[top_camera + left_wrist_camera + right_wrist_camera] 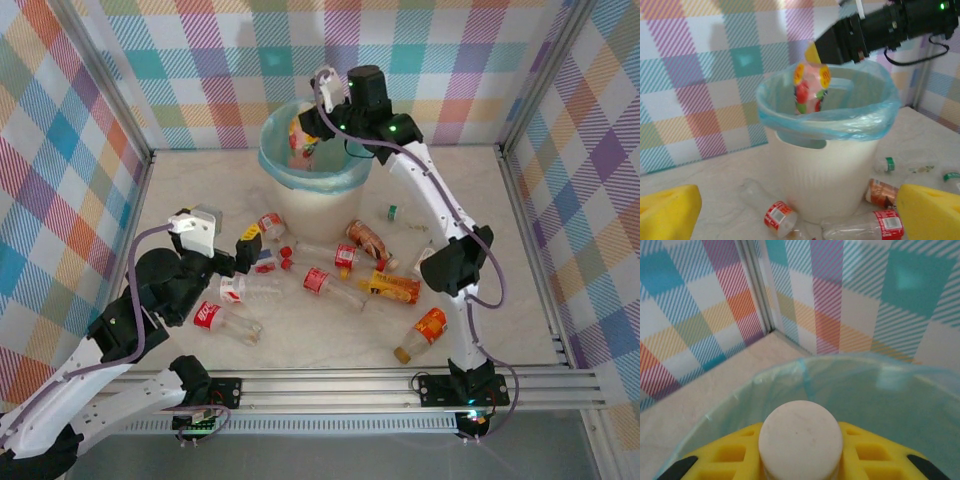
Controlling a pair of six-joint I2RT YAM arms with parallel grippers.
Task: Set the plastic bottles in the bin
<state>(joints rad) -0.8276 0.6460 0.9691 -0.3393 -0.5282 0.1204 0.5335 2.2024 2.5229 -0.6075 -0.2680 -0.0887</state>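
The right gripper [308, 128] reaches over the bin [300, 205], which stands by the table's [200, 190] far edge, about midway along. Its fingers [875, 452] are clamped on a pink-labelled bottle [810, 87] with a white cap [801, 437], hanging partly below the blue-lined rim. The left gripper [252, 252] is raised high, jaws spread wide and holding nothing, above loose bottles [335, 285] scattered across the table's middle.

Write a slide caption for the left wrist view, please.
Right gripper holds a pink-labelled bottle over the blue-lined bin.
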